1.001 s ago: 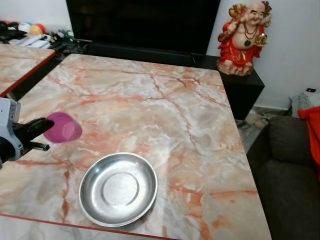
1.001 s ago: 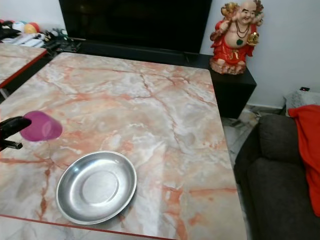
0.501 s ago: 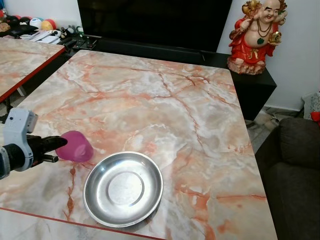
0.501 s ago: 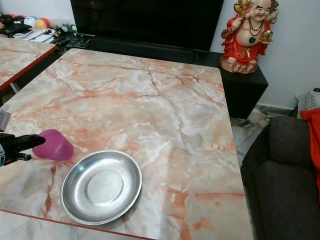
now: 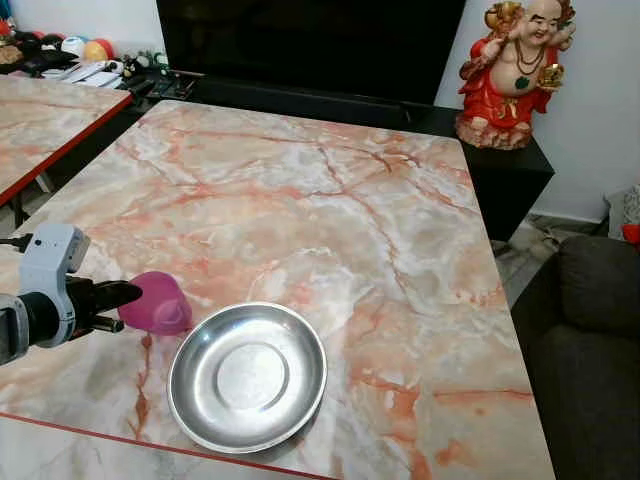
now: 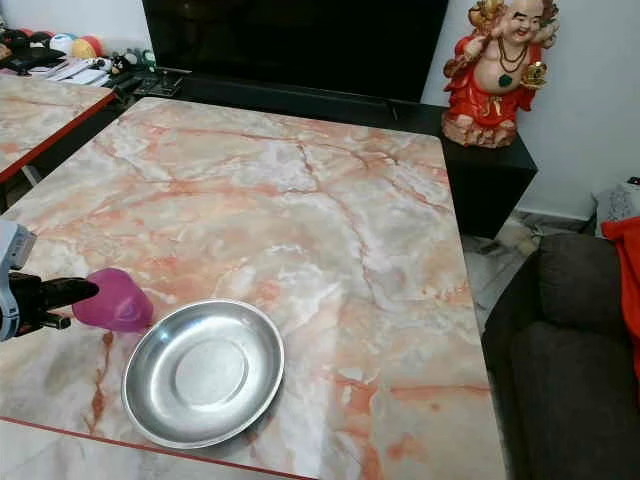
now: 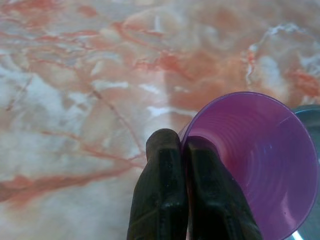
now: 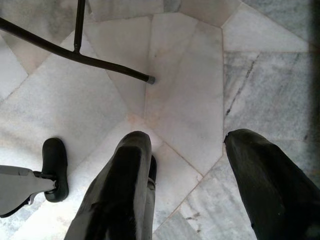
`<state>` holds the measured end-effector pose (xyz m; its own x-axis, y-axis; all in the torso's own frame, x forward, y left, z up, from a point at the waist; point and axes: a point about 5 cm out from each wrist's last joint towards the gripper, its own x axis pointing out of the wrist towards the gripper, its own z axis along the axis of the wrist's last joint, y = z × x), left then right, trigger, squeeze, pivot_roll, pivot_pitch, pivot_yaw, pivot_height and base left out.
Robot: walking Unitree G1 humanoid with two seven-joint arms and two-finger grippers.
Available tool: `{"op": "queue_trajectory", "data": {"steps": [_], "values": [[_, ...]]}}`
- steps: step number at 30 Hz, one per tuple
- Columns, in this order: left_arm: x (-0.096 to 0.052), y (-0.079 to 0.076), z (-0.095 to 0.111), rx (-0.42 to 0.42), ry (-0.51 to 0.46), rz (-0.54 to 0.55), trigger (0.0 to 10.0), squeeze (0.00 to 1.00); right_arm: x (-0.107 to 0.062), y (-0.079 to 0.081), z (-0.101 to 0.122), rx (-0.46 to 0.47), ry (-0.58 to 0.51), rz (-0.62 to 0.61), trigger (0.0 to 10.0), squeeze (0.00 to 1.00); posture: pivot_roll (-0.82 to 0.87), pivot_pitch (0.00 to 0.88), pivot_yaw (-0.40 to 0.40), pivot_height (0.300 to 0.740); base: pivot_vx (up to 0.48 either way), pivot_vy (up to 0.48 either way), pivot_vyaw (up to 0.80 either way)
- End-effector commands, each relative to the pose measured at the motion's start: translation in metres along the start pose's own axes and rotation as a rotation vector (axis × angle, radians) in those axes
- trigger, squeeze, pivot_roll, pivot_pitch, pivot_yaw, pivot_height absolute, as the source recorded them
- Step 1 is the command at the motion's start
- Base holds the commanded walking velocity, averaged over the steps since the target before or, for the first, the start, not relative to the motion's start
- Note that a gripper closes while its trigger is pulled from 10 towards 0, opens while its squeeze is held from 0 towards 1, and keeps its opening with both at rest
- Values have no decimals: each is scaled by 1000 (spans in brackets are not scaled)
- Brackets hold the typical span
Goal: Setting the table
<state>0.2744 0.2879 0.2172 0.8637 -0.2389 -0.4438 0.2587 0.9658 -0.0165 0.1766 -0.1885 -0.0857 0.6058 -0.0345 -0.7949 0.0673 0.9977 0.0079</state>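
A: Item one — the purple cup (image 5: 155,304). Where is it?

B: Held above the marble table (image 5: 330,200), toward the near left part, tilted on its side just beside the left rim of the steel plate (image 5: 247,376). Whether cup and plate are touching, I cannot tell.

A: And what is holding it?

B: The left gripper (image 7: 186,145) is reaching in from the left edge. In the left wrist view its two black fingers (image 7: 162,195) are pressing close together, pinching the cup's rim wall between them — one finger outside, one inside the mouth.

A: Item two, the plate?

B: Round, shallow, empty, lying flat near the table's near edge, to the right of the cup.

A: The right gripper (image 8: 187,145)?

B: Hanging idle over a pale tiled floor (image 8: 190,75), its fingers standing spread well apart. A thin black leg (image 8: 75,55) is crossing the floor beyond it.

A: Surroundings?

B: A red laughing figurine (image 5: 508,65) is standing on a black cabinet (image 5: 515,165) at the far right, a dark screen (image 5: 310,45) is running along the far side, and a dark sofa (image 5: 590,340) is sitting at the right. A second marble table (image 5: 45,115) is showing at the far left.
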Motion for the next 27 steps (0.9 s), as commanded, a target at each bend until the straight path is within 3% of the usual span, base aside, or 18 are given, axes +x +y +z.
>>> {"op": "queue_trajectory", "data": {"steps": [1, 4, 10, 11, 12, 13, 27], "values": [[-1, -2, 1, 24, 8, 22, 10000, 0, -1, -2, -5, 9, 19, -9, 10000, 0, 166, 127, -52, 740, 0, 0, 0], [-1, 0, 0, 17, 10, 37, 10000, 67, -1, -2, -5, 10, 20, -10, 10000, 0, 166, 134, -54, 740, 0, 0, 0], [0, -1, -2, 1, 12, 47, 10000, 71, -1, -2, -5, 9, 21, -11, 10000, 0, 165, 143, -56, 740, 0, 0, 0], [0, -1, -2, 0, 12, 47, 10000, 188, -1, -2, -5, 10, 21, -11, 10000, 0, 165, 143, -56, 740, 0, 0, 0], [0, -1, -3, 0, 13, 47, 10000, 188, -1, -2, -5, 10, 21, -11, 10000, 0, 165, 143, -56, 740, 0, 0, 0], [0, -1, -2, 0, 13, 48, 10000, 369, -1, -2, -5, 10, 20, -11, 10000, 0, 164, 147, -57, 740, 0, 0, 0], [-2, 1, 4, -7, -12, 85, 10000, 384, -1, -3, -4, 9, 19, -12, 10000, 0, 164, 153, -61, 740, 0, 0, 0]]}}
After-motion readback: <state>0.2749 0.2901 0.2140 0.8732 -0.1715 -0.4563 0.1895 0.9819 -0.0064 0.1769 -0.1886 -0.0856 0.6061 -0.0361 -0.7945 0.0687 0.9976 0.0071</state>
